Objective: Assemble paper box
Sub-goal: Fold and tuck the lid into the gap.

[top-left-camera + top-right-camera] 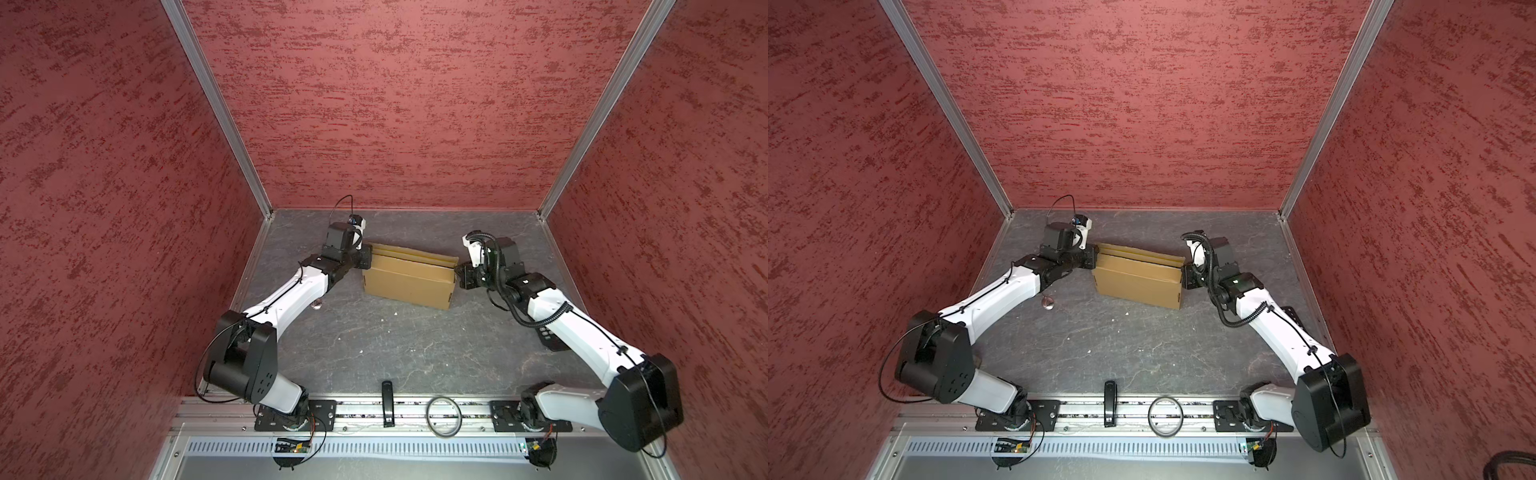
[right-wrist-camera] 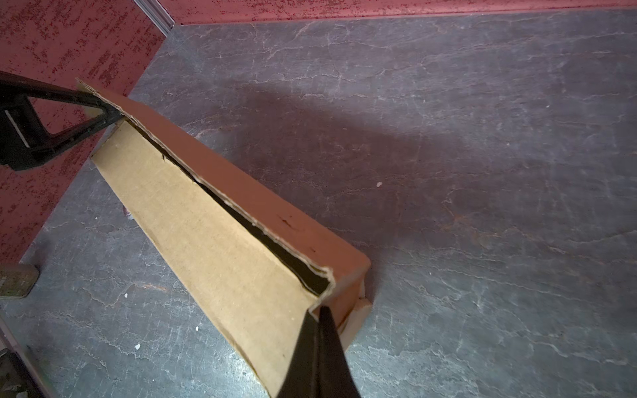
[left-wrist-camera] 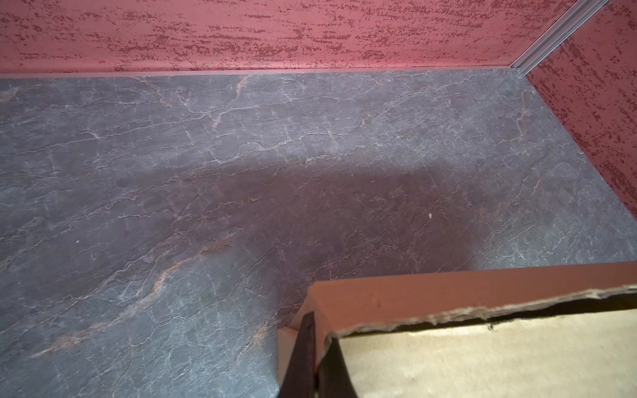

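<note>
Grey, veined stone-look bench nearest, with a few pale crumbs, a small pinkish thing by the left arm and a black keypad by the right. Farther in, tan paper box resting on it between the two arms, broad pale panel facing the near side. Behind that panel, creased far panel, with a dark gap between the two along the top. Left fingers pressed together on one end corner of that far panel's ragged edge; right fingers likewise pinched on the opposite end corner. Probably about to fold that panel over and tuck it in. Swing both ends at one pace, along the crease, to avoid twisting the card. Pull gently: frayed edge, thin grip, likely to slip or tear. Nothing pinning the light box, so bear slightly downward against sliding. Beyond, only red textured wall.
</note>
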Motion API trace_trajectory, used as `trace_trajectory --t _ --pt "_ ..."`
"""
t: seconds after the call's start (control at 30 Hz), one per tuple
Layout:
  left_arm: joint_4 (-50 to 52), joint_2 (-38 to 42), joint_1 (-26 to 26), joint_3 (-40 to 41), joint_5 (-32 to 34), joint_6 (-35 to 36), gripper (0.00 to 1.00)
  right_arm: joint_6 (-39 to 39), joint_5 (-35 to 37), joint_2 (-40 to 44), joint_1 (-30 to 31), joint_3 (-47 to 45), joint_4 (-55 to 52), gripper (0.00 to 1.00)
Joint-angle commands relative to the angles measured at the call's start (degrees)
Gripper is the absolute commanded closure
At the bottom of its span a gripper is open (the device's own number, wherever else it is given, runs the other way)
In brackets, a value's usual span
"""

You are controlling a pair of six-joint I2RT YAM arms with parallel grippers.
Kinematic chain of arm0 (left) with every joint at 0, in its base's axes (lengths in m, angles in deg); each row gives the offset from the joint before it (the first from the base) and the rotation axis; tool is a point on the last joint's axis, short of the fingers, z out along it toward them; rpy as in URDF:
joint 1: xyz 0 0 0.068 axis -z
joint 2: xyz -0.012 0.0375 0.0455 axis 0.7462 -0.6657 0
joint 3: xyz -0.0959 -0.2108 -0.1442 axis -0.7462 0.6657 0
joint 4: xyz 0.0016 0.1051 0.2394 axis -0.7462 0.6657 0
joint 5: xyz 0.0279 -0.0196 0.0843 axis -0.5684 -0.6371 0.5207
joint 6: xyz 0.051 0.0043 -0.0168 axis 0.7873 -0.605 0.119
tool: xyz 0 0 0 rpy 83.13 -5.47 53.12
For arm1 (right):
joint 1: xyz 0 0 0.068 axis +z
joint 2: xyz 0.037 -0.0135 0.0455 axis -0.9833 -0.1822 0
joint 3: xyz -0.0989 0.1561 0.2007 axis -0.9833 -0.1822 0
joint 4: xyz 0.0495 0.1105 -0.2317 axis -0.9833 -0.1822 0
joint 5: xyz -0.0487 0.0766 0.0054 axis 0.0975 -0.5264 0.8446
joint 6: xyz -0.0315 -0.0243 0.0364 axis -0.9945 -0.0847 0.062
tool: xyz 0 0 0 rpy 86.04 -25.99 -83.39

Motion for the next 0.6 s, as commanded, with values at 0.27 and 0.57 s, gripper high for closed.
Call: trace_trajectory --t 0.27,0.57 --pt "2.4 -1.1 1.6 1.8 -1.7 -0.7 0.96 0.6 -4.4 -0.9 1.3 3.0 0.6 0.95" --pt "2.3 -0.8 1.5 2.1 -1.6 -0.8 0.96 0.9 -5.4 -1.7 1.4 2.9 1.0 0.95"
